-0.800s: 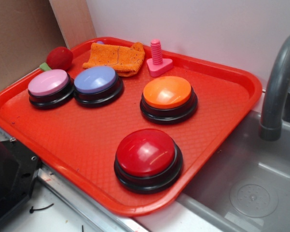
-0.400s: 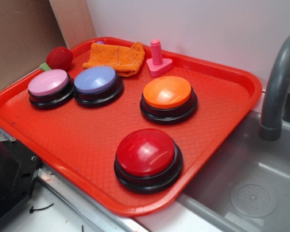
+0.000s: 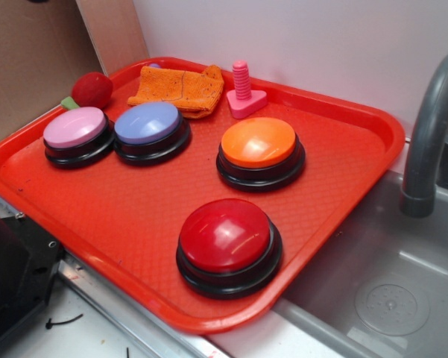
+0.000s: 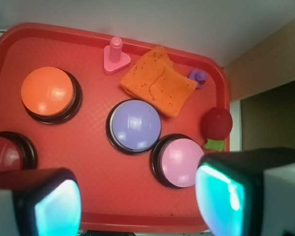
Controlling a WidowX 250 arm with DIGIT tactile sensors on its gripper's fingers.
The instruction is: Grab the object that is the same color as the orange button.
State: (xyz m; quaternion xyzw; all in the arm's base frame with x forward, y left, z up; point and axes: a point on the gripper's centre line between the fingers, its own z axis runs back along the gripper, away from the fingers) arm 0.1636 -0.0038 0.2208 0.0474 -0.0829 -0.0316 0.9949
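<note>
The folded orange knitted cloth (image 3: 180,88) lies at the back of the red tray (image 3: 358,160), behind the purple button; in the wrist view the cloth (image 4: 158,82) is near the tray's far edge. The orange button (image 3: 259,143) stands mid-tray, right of the cloth, and shows at the left of the wrist view (image 4: 47,92). My gripper (image 4: 140,204) is open and empty, high above the tray, its fingers (image 4: 56,204) wide apart. It is out of the exterior view.
A red button (image 3: 226,237), purple button (image 3: 148,125) and pink button (image 3: 75,128) stand on the tray. A pink screw toy (image 3: 244,91) and red plush ball (image 3: 92,90) sit at the back. A grey faucet (image 3: 431,134) and sink are right.
</note>
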